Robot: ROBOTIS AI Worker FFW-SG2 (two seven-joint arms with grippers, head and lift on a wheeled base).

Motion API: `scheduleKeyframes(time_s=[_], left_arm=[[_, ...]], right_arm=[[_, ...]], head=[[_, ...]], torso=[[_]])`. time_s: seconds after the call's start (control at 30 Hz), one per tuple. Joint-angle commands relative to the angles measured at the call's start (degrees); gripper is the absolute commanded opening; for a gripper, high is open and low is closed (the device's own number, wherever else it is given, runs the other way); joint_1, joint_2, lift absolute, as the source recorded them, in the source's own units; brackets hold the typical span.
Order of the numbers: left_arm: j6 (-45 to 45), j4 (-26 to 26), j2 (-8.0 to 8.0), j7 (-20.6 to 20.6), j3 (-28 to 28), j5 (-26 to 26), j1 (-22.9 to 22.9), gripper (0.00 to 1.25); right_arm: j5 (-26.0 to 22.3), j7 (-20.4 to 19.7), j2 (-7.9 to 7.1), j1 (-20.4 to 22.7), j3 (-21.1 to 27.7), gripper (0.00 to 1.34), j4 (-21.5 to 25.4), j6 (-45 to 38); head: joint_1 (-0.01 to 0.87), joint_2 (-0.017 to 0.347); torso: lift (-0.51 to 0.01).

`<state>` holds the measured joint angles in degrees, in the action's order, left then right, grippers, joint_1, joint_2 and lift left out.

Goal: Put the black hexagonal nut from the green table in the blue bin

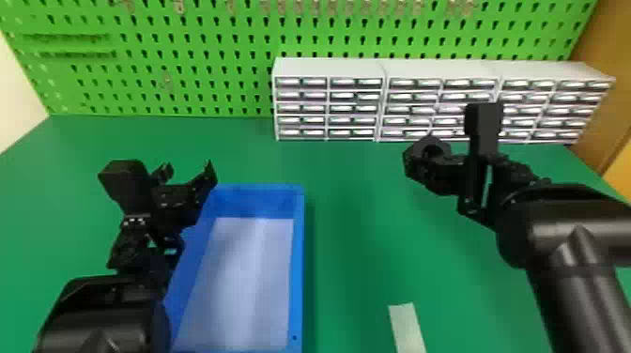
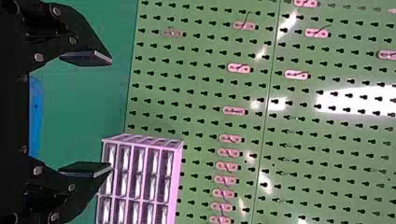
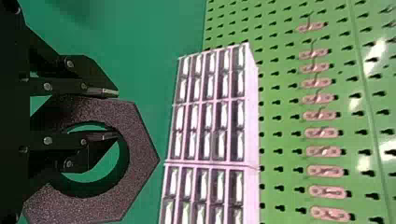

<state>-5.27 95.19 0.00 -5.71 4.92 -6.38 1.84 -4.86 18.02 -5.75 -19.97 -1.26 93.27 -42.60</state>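
In the head view my right gripper [image 1: 446, 164] is above the right part of the green table [image 1: 366, 225], shut on the black hexagonal nut [image 1: 412, 165]. The right wrist view has my right gripper [image 3: 111, 114] pinching one side of the nut [image 3: 141, 151], one finger in its hole and the other against its outer edge. To the nut's left, the blue bin [image 1: 298, 263] has a pale, bare floor. My left gripper [image 1: 188, 172] is parked over the bin's far left corner; in the left wrist view my left gripper [image 2: 110, 114] stands open, its fingers wide apart.
White drawer cabinets [image 1: 328, 68] line the table's back right, behind the right gripper. A green pegboard [image 1: 197, 56] rises along the back edge. A pale strip [image 1: 406, 326] lies on the near table, right of the bin.
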Motion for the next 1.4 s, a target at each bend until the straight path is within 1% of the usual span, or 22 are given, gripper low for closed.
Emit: scheduleKeyframes(time_s=[0.0,0.2,0.3,0.57,0.7,0.8,1.0,1.2,1.37], left_arm=[[0.00,0.00,-0.15,0.08,0.00,-0.04,0.00,0.80],[0.00,0.00,-0.15,0.08,0.09,-0.04,-0.08,0.80],[0.00,0.00,-0.15,0.08,0.09,-0.04,-0.08,0.80],[0.00,0.00,-0.15,0.08,0.09,-0.04,-0.08,0.80],[0.00,0.00,-0.15,0.08,0.17,-0.04,-0.08,0.80],[0.00,0.00,-0.15,0.08,0.17,-0.04,-0.08,0.80],[0.00,0.00,-0.15,0.17,0.09,0.14,0.00,0.80],[0.00,0.00,-0.15,0.17,0.09,0.14,-0.08,0.80],[0.00,0.00,-0.15,0.17,0.26,0.14,0.00,0.80]], right_arm=[[-0.59,0.00,0.21,2.21,-0.15,0.21,1.65,3.13],[-0.67,-0.09,0.92,5.11,-0.15,0.21,3.23,10.25],[-0.41,0.00,1.53,5.99,-0.15,0.21,3.85,12.71],[0.91,-0.09,1.62,7.84,-1.73,0.21,5.25,17.11],[0.47,-0.09,1.44,7.66,-3.84,0.21,5.43,17.11],[0.03,-0.09,1.00,7.22,-6.03,0.21,5.43,17.02],[-0.41,0.00,1.09,6.43,-10.08,0.21,4.82,16.32],[-1.55,0.00,0.21,4.67,-14.30,0.21,4.02,15.70],[-2.78,0.00,0.04,3.53,-16.76,0.21,3.15,15.35]], head=[[0.686,0.051],[0.686,0.051],[0.686,0.051],[0.686,0.051],[0.686,0.051],[0.686,0.051],[0.686,0.051],[0.686,0.051],[0.686,0.051]], torso=[[-0.097],[-0.097],[-0.097],[-0.097],[-0.097],[-0.097],[-0.097],[-0.097],[-0.097]])
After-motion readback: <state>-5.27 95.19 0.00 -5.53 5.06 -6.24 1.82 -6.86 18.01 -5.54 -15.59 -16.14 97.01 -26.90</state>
